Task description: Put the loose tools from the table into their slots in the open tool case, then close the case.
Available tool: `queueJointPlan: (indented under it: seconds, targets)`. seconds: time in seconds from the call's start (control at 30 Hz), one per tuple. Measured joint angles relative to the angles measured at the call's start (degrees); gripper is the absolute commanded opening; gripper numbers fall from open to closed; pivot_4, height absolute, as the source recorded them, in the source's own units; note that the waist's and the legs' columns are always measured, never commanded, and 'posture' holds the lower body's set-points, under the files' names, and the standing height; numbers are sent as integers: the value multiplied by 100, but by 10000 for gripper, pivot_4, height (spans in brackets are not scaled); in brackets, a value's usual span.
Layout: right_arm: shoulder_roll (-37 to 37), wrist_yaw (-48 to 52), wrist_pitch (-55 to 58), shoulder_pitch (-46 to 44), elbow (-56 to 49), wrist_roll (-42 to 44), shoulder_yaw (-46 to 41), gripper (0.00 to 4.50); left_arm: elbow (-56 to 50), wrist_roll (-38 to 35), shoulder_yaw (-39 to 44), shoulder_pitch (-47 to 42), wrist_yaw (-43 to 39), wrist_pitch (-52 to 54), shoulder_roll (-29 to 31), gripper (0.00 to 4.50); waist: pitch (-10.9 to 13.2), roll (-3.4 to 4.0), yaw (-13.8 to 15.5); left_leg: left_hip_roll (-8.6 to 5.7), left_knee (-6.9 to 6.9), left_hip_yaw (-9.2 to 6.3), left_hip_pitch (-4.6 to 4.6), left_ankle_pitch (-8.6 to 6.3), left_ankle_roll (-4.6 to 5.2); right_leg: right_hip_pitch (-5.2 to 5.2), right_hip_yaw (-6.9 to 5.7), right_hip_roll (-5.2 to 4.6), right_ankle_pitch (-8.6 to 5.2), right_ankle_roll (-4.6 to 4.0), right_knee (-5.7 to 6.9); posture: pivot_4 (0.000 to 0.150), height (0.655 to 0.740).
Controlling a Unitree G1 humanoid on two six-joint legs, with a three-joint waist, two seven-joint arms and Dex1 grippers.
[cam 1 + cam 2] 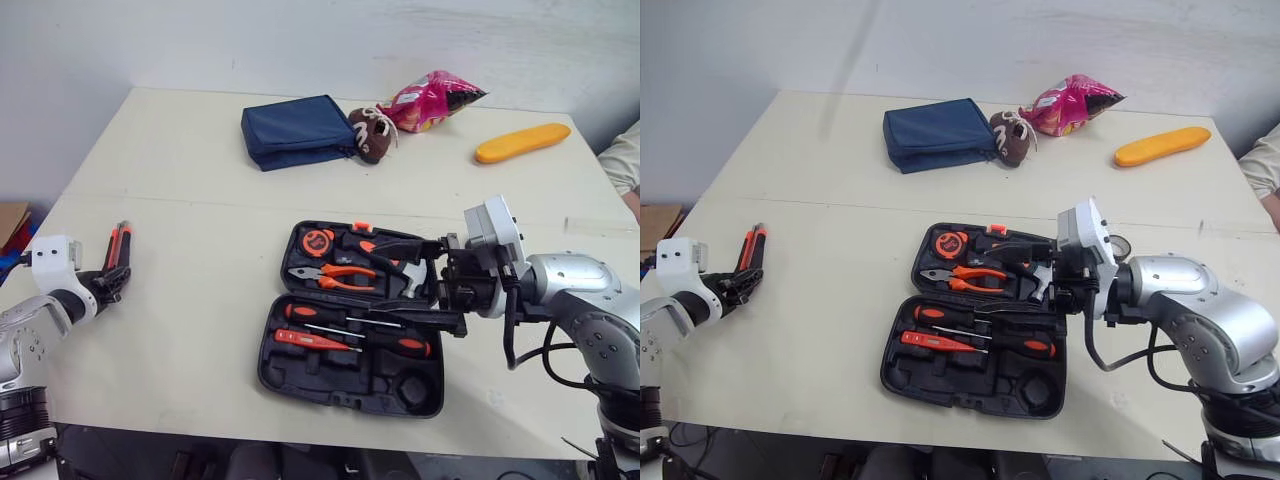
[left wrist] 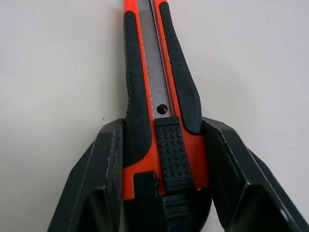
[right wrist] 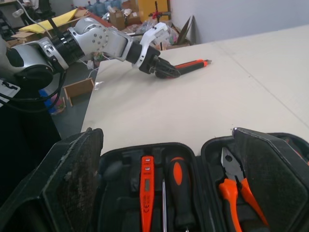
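An orange and black utility knife point(image 1: 118, 245) lies near the table's left edge. My left gripper point(image 1: 112, 280) is shut on its rear end, with the fingers point(image 2: 108, 164) pressed against both sides of the handle point(image 2: 159, 96). The black tool case point(image 1: 270, 370) lies open in the middle of the table. It holds pliers point(image 1: 335, 275), a tape measure point(image 1: 317, 242) and screwdrivers point(image 1: 350, 320). My right gripper point(image 1: 415, 283) hovers open over the case's right side, its wide fingers point(image 3: 77, 183) spread above the tools.
At the back of the table lie a blue pouch point(image 1: 295, 130), a brown toy shoe point(image 1: 372, 133), a pink snack bag point(image 1: 430, 100) and an orange oblong object point(image 1: 522, 142). A person's sleeve point(image 1: 625, 160) shows at the right edge.
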Motion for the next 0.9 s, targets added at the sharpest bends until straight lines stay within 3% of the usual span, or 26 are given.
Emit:
queueJointPlan:
  seconds: [0.17, 0.37, 0.57, 0.9]
  targets:
    - [-290, 68, -28, 278, -36, -33, -84, 45000, -990, 113, -752, -111, -885, -604, 332, 16403, 9, -19, 2, 0, -2, 1, -5, 0, -2, 0, 0, 0, 0, 0, -8, 1500, 7400]
    - [-702, 131, -31, 1228, -508, -99, -318, 45000, -2406, -209, -2359, -564, -3033, -1135, 598, 16403, 12, -14, 50, 4, -7, 8, -11, -1, -5, 0, 6, 16, 0, 1, -29, 1500, 7400]
    - [-994, 176, -254, 2228, -848, -516, -481, 45000, -2708, -275, -3160, -917, -4128, -1031, 827, 16403, 15, -8, -49, 8, -2, 16, -2, 3, -9, 0, 20, 26, 0, 3, -15, 1500, 7400]
    - [-977, -300, -61, 3460, -1709, -119, -1440, 45000, -2888, 167, -4602, -1144, -5387, -1349, 872, 16403, 16, -8, -32, 1, 15, 13, -1, 8, 1, 10, 28, 26, 9, 19, -10, 1500, 7400]
